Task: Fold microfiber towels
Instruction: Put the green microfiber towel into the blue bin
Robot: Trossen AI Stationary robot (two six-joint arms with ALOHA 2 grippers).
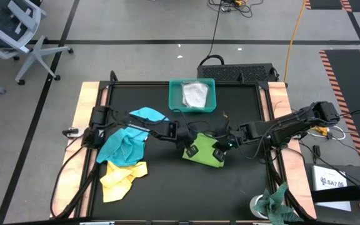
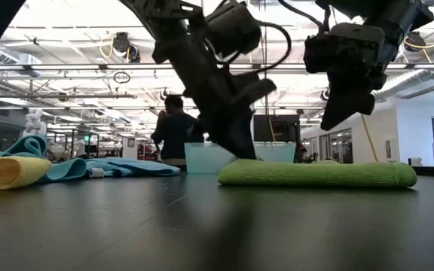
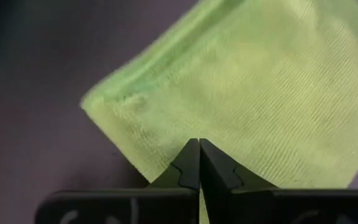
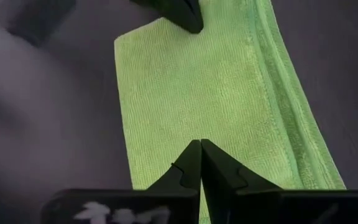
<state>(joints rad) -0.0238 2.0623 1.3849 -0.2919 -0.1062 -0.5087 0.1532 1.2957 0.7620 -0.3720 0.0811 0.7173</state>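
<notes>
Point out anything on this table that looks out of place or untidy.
A mottled green-and-white rag hangs over the table's front right corner, away from the work. Blue towels and a yellow towel lie crumpled at left. The lime green towel lies neatly folded.

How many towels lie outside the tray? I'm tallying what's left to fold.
3 visible: lime green towel mid-table under both arms, turquoise towel at left, yellow towel below it. Others may hide in the pile.

High view: straight down over the whole desk point(image 1: 167, 187). Low view: level at desk height, facing the room behind. Wrist views: each close above the lime green towel point(image 3: 260, 93), past that arm's own touching fingers point(image 4: 191, 163). All four views share this towel.
</notes>
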